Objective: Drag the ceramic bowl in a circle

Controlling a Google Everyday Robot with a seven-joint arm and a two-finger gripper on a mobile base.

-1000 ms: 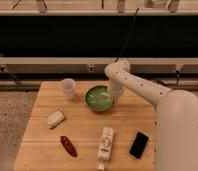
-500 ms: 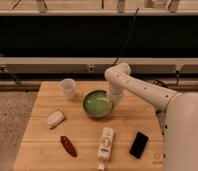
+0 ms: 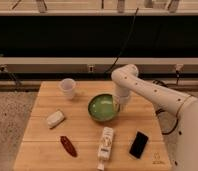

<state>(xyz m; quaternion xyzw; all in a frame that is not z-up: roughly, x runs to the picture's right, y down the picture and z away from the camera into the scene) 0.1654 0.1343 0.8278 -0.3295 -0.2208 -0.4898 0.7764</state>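
Presently the ceramic bowl is found at mid-table, right of the cup. The gripper is set at the bowl's right rim; the bowl lies leftward of it. Jaws' state cannot be told.

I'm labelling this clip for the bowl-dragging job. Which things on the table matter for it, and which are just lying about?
In the job:
- bowl, green, mid-table
- gripper, at the bowl's right rim

Lying about:
- cup, back left
- white block, left
- dark red item, front left
- white bottle, lying in front of the bowl
- black phone, front right
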